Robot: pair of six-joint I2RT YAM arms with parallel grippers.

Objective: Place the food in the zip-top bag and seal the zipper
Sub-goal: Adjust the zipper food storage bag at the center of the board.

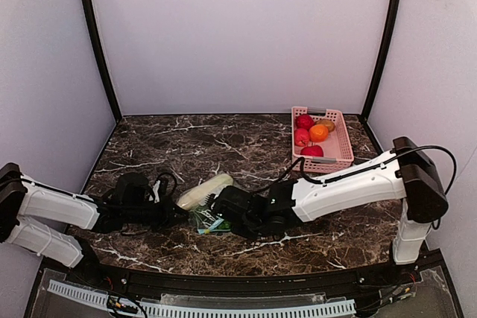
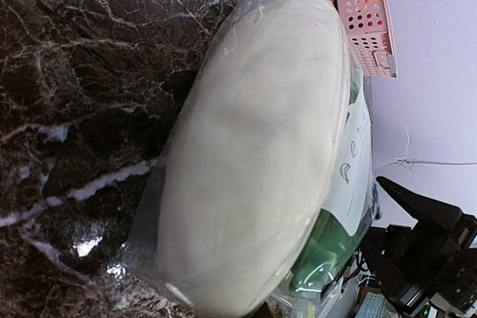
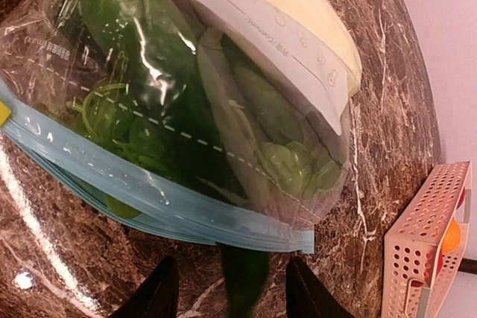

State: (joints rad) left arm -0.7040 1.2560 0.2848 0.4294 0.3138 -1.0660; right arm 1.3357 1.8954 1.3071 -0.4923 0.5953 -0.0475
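Seen from the near edge, the left arm (image 1: pixel 56 206) and the right arm (image 1: pixel 350 184) look like a matched pair, with smooth, rounded white shells over the long sections. The joints have chunky matte-black housings, and the wrist sections out front are black too. A thin black cable (image 1: pixel 446 152) arcs off the right arm's boxy black elbow, and more black wires curl around the left arm's wrist. The right claw (image 3: pixel 232 296) has two plain black fingers (image 3: pixel 158 292) that narrow toward their tips.
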